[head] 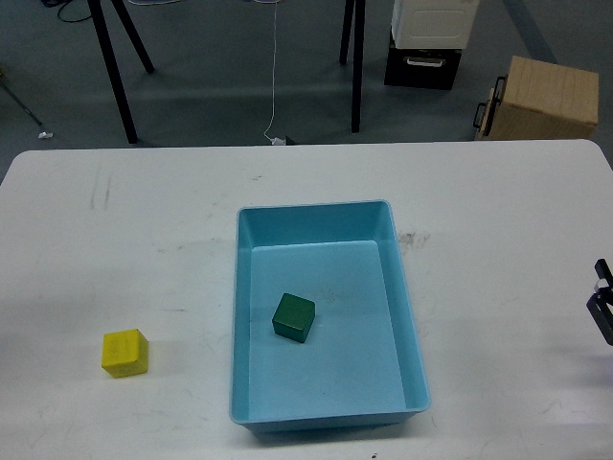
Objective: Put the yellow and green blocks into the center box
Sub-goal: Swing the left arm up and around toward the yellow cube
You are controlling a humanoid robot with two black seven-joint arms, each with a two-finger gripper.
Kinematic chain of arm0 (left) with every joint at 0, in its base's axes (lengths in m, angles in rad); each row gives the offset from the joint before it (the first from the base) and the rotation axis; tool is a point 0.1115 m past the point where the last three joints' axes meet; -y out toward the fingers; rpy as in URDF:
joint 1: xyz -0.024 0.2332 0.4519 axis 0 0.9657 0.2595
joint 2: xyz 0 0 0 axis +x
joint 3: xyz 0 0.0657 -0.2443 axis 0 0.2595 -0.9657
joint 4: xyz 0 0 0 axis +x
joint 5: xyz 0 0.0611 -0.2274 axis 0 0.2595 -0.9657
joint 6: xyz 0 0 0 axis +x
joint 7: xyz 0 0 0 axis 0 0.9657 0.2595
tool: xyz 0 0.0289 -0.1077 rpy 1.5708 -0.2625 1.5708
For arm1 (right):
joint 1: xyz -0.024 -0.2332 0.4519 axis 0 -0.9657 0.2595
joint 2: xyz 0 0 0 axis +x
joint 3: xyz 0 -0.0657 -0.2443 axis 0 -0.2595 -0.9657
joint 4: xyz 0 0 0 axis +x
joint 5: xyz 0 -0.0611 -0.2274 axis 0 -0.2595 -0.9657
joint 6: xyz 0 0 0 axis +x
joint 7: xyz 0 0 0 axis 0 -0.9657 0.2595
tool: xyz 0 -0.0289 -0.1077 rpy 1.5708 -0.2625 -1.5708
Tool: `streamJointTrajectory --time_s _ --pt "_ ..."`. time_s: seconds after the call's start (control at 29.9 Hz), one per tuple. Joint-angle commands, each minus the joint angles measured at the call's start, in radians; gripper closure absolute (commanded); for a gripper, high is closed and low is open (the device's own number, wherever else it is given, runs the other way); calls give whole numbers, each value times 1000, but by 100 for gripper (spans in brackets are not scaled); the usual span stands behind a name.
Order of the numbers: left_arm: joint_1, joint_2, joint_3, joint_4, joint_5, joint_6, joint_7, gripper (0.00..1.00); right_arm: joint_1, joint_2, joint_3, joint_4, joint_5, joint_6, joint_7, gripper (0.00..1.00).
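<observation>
A green block (293, 317) lies inside the light blue box (402, 287) at the middle of the white table, left of the box's centre. A yellow block (124, 353) sits on the table to the left of the box, near the front edge. My left gripper is out of view. Only a small dark tip of my right gripper (602, 300) shows at the right edge of the view, far from both blocks; its fingers cannot be told apart.
The white table (498, 211) carries scuff marks. Beyond its far edge are black stand legs (356, 67), a white cable on the floor, a black and white case (426, 43) and a wooden cabinet (541, 96).
</observation>
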Motion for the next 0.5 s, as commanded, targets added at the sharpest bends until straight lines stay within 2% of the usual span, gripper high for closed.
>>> streamJointTrajectory --time_s 0.0,0.1,0.2,0.47 --pt "-105 148 123 2 22 0 0 0 1 13 6 0 -1 0 0 0" --pt "-243 230 258 11 23 0 3 0 4 25 6 0 -1 0 0 0" --pt "-428 268 449 35 25 0 6 0 5 53 6 0 -4 0 0 0" --pt "-937 255 1006 152 25 0 21 0 5 59 8 0 -21 0 0 0"
